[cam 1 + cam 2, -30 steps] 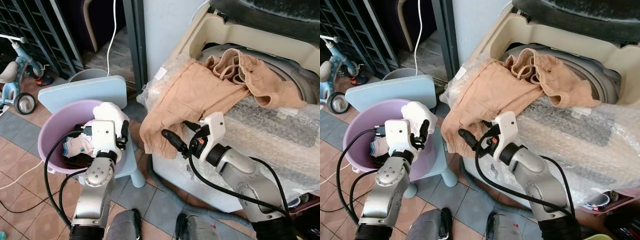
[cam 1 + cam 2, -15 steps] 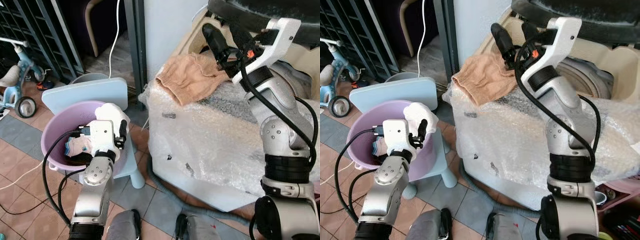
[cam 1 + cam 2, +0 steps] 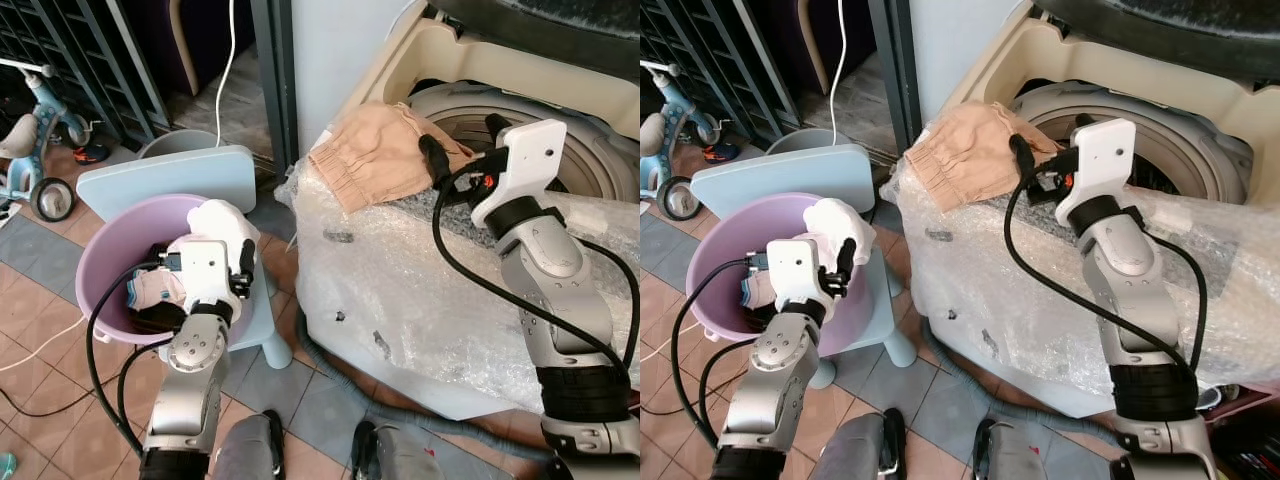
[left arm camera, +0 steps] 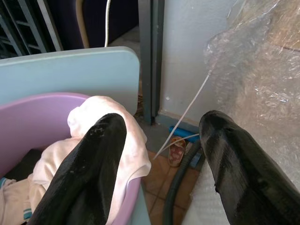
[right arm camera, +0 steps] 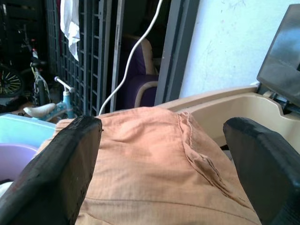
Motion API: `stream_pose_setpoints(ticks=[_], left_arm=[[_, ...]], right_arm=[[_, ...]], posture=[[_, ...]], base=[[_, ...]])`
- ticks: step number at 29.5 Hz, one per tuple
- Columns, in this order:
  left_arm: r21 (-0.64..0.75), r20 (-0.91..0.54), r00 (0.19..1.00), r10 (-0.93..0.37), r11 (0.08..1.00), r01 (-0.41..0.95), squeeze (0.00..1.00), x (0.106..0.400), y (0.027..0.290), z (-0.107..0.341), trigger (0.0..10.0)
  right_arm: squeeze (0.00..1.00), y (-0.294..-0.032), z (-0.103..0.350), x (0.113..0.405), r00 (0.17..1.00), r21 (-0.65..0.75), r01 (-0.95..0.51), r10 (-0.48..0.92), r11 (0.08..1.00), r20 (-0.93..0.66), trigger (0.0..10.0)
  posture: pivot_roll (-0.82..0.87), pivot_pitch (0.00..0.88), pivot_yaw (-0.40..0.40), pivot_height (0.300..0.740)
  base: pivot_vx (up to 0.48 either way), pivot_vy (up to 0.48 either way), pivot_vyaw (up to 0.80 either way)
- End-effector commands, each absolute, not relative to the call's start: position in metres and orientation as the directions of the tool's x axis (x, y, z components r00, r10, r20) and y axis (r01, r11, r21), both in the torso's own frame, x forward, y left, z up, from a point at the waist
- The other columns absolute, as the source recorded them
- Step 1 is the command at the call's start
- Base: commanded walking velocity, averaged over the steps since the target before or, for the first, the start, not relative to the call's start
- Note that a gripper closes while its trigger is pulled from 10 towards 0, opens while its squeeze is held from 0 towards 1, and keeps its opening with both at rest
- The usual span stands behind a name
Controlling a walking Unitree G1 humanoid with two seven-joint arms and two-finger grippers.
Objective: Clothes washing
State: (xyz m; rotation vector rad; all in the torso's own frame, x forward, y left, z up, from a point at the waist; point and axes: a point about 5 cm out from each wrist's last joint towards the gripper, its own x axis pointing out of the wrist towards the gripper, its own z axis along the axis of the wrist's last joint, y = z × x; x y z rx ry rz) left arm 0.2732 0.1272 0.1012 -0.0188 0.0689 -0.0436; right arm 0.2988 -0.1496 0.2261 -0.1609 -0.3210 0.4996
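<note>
Right gripper hung at the washer's front-left rim, fingers spread wide, with the trousers lying just ahead of them. In the right wrist view the two black fingers stood well apart on either side of the cloth without pinching it.

The trousers were a peach-tan colour, of a thin ribbed weave, bunched into a loose heap. Most of the heap sat on the washer's corner, on top of the bubble wrap that covered the machine's front; one end with a gathered, elastic-looking hem lay near the left edge. A stitched seam ran across the fabric in the right wrist view. Behind the heap the grey drum ring was visible, and the lid stood raised above.

Left gripper hovered over the rim of the purple basin, fingers parted and holding nothing. A white cloth draped over the basin's near edge, just beside one finger, and more laundry lay inside. The basin rested on a pale blue stool.
</note>
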Motion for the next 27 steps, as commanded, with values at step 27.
stream_pose_setpoints(ticks=[27], left_arm=[[-0.004,-0.077,0.997,-0.028,1.000,0.028,0.00,0.273,0.128,0.098,10.0]], right_arm=[[0.00,-0.190,0.188,0.363,0.998,-0.402,-0.026,0.048,0.915,0.045,10.0]], posture=[[-0.01,0.103,0.012,0.740]], base=[[0.000,0.000,0.00]])
